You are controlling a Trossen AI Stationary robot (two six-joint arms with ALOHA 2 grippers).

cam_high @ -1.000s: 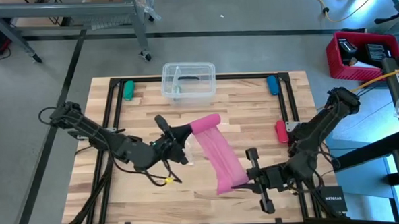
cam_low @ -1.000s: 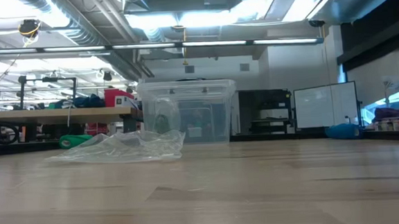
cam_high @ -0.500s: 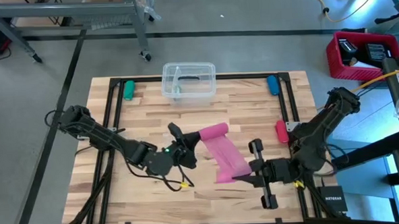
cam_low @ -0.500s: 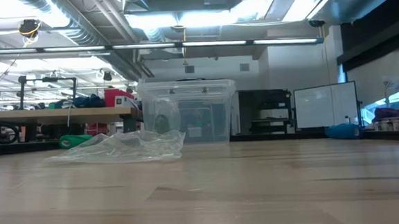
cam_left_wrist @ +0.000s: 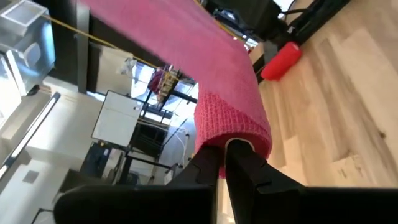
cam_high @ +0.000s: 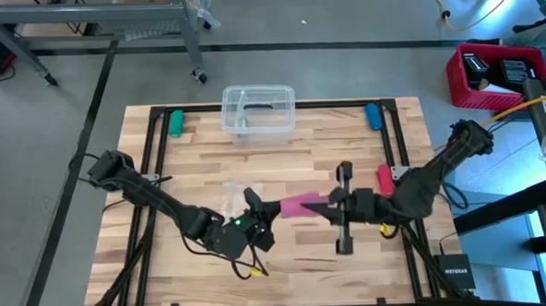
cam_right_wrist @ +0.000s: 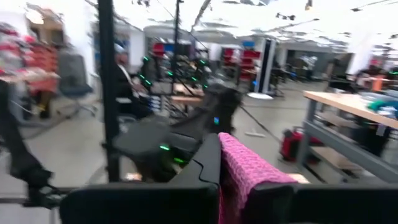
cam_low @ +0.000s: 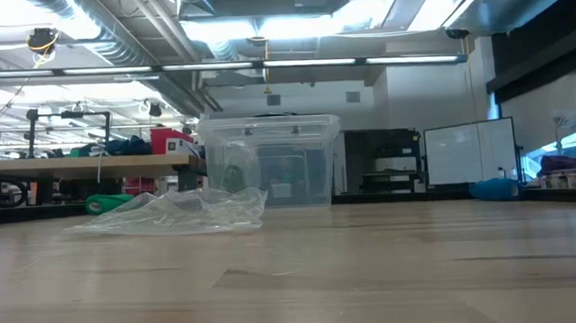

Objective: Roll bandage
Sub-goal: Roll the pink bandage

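High view first, reading from my left: I am seeing the left arm reaching in low across the table (cam_high: pixel 163 167), and the left gripper (cam_high: pixel 260 211) is clamping shut on one end of the bandage (cam_high: pixel 301 204). In the left wrist view the pink weave is wrapping over the closed fingers (cam_left_wrist: pixel 214 168), so that end is firmly pinched. The bandage itself is hanging in the air as a short pink span between the two claws, around the middle of the table and a little toward its near edge. Moving right, the right gripper (cam_high: pixel 342 208) is pinching the other end closed; the right wrist view is showing the fabric (cam_right_wrist: pixel 245 165) draped over its shut fingers. I am judging this strip to be light, soft and stretchy: it is going to sag and twist rather than hold a shape, and it is not fragile, though the weave could slip from a loose pinch. Gripping flat across the full width at the ends looks best to me. Compared with a second ago, the strip is no longer stretched long and slanted above the wood; both claws are now closer together and the visible span is much shorter. The clear bin (cam_high: pixel 257 110) and the wrapper (cam_low: pixel 176 212) are sitting unchanged.
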